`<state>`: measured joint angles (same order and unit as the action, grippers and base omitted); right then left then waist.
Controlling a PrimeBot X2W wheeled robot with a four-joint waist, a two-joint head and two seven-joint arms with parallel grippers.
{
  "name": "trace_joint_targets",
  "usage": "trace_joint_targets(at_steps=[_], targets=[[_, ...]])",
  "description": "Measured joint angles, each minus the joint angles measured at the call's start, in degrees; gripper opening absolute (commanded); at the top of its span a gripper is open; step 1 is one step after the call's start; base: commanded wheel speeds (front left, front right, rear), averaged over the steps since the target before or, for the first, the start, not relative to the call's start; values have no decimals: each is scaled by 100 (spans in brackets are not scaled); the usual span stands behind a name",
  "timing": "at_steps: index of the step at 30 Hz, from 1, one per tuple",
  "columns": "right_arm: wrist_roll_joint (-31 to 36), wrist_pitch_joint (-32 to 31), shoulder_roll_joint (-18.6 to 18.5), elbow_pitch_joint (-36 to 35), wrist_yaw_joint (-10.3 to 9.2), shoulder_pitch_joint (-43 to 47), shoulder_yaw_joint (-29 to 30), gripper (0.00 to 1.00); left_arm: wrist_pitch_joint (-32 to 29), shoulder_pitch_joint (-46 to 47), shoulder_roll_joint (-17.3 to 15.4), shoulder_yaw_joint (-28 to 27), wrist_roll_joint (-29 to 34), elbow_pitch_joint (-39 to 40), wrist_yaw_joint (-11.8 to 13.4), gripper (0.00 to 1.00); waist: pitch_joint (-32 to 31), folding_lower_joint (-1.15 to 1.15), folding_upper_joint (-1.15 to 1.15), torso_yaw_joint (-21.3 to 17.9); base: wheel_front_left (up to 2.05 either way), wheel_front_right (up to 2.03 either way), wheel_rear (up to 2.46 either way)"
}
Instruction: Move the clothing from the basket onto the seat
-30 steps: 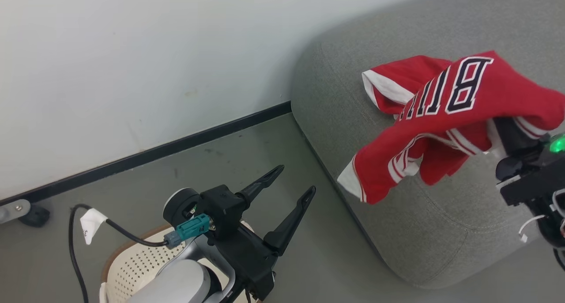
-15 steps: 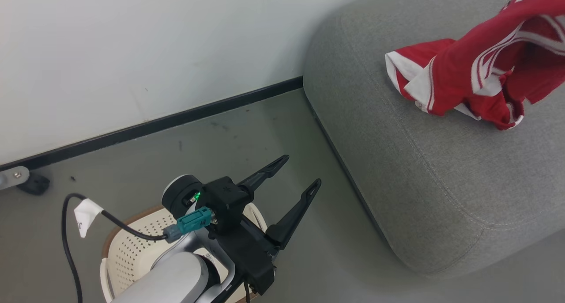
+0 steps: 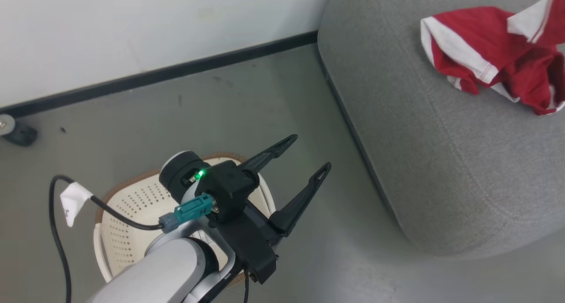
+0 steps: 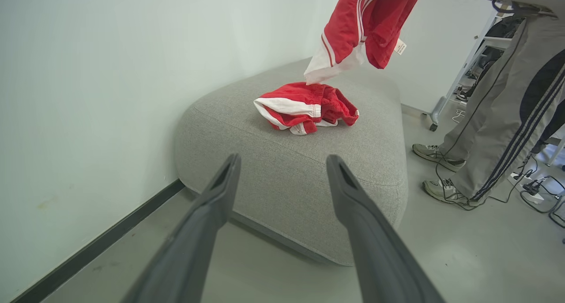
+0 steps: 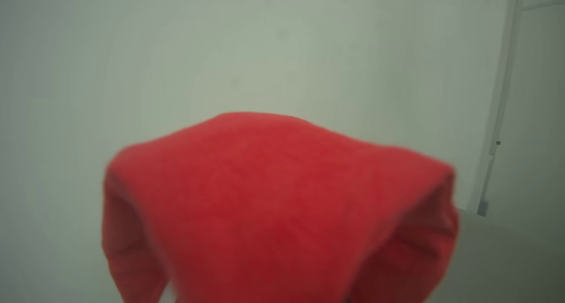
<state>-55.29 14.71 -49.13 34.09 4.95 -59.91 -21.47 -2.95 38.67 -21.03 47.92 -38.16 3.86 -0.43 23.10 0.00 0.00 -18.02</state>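
Left pincer (image 3: pixel 310 152) splayed empty, cream basket (image 3: pixel 132 197) below it, crumpled red white-striped shorts (image 4: pixel 304 111) ahead on grey seat (image 4: pixel 379 161), red jersey (image 4: pixel 366 24) cloaks right pincer, its grip impossible to judge.

jersey (image 4: pixel 366 24) raised off seat (image 4: pixel 265 161) edge, now hanging above shorts (image 4: pixel 309 106)

Seat (image 4: pixel 282 170): near half lying bare; shorts (image 4: pixel 304 108) occupying middle, jersey (image 4: pixel 366 24) hanging above. Wall (image 4: pixel 88 73) closing one side, person's legs (image 4: pixel 499 117) standing at the other.
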Motion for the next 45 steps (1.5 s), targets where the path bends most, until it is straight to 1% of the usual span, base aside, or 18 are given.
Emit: trace_joint_targets(at_steps=[7, 12, 13, 17, 21, 25, 31, 32, 34, 35, 37, 38, 40, 45], targets=[[160, 0, -20, 101, -144, -202, 153, 0, -109, 110, -143, -47, 30, 118, 0, 100, 402, 0, 0, 51, 0, 0, 0], [369, 1, -44, 55, -398, -349, 478, 0, -201, 207, -182, -77, 37, 188, 0, 100, 668, 0, 0, 66, 0, 0, 0], [436, 1, -44, 53, -403, -361, 481, 0, -201, 231, -187, -90, 37, 199, 0, 100, 716, 0, 0, 68, 0, 0, 0], [611, 1, 8, 98, -525, -383, 471, 0, -211, 277, -212, -114, 37, 204, 0, 100, 893, 0, 0, 77, 0, 0, 0], [776, 1, 207, 299, -602, -369, 342, 0, -257, 331, -225, -125, 37, 203, -7, 100, 1035, 0, 0, 90, 0, 0, 0], [858, 0, 516, 632, -628, -205, 64, 0, -258, 349, -224, -132, 37, 164, -12, 100, 1122, 1, 0, 118, 0, 0, 0], [969, -62, 661, 959, -624, -157, -252, 0, -257, 400, -214, -131, 36, 86, -19, 100, 1144, 0, 0, 150, 0, 0, 0], [1018, -116, 679, 1017, -615, -157, -311, 0, -257, 424, -211, -132, 36, 67, -58, 100, 1142, 0, 0, 153, 0, 0, 0], [1070, -257, 762, 1147, -593, -147, -423, 0, -256, 440, -192, -132, 35, 47, -65, 100, 1132, 0, 0, 160, 0, 0, 0], [1131, -394, 846, 1293, -593, -109, -531, 0, -249, 440, -183, -133, 34, 18, -66, 100, 1117, 0, 0, 166, 0, 0, 0], [1140, -630, 900, 1480, -592, -48, -627, 0, -247, 441, -183, -136, 32, -4, -79, 100, 1097, 0, 0, 173, 0, 0, 0], [1139, -745, 920, 1581, -570, -18, -664, 0, -240, 441, -183, -140, 25, -18, -105, 100, 1085, 0, 0, 176, 0, 0, 0], [1139, -944, 929, 1722, -463, 46, -746, 0, -197, 441, -158, -137, 14, -97, -116, 100, 1052, 0, 0, 183, 0, 0, 0], [1137, -1324, 991, 1936, -381, 63, -842, 0, -148, 437, -135, -137, -8, -125, -116, 100, 952, -1, 0, 207, 0, 0, 0]])
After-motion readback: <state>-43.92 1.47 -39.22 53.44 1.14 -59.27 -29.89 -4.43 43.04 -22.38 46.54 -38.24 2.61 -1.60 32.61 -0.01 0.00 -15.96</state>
